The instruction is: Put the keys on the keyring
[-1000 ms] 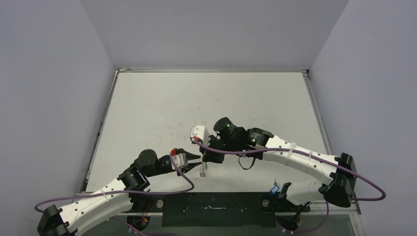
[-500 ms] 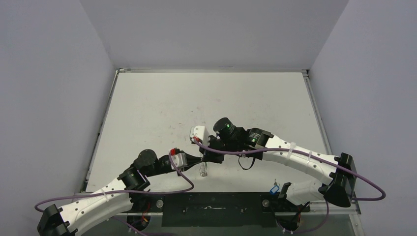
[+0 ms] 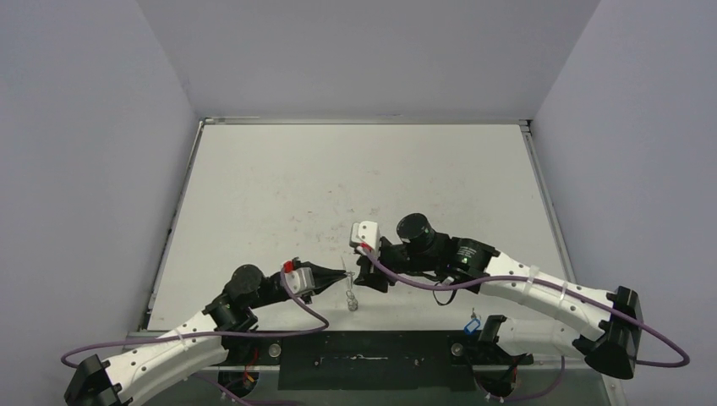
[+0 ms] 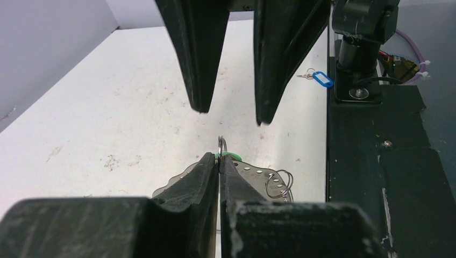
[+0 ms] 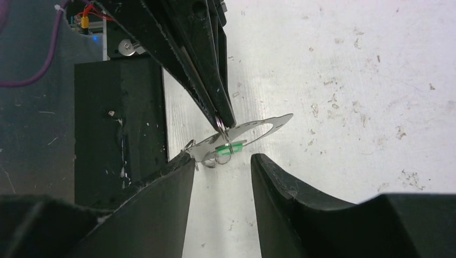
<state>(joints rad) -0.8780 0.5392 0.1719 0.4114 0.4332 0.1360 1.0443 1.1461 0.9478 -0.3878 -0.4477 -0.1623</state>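
Note:
My left gripper (image 4: 219, 156) is shut on a small wire loop that sticks up between its tips. The pale-grey keyring (image 4: 253, 172), with bumps along its rim, hangs from that loop well above the table. The green key (image 5: 228, 148) dangles beside the loop. From the right wrist I see the left gripper (image 5: 223, 121) pinching the loop above the keyring (image 5: 258, 126). My right gripper (image 5: 223, 158) is open and faces it from close by, holding nothing. From above, the left gripper (image 3: 345, 274) and right gripper (image 3: 365, 275) nearly meet over the keyring (image 3: 351, 298). The blue key (image 3: 472, 325) lies apart.
The blue key (image 4: 322, 79) rests by the right arm's base on the table top, at its near edge. Purple cables loop around both arms. Walls enclose the white table (image 3: 355, 169) on three sides.
My left gripper closed on the wire loop. My right gripper opened, let go and drew back to the right, leaving the keyring with the green key hanging from the left gripper.

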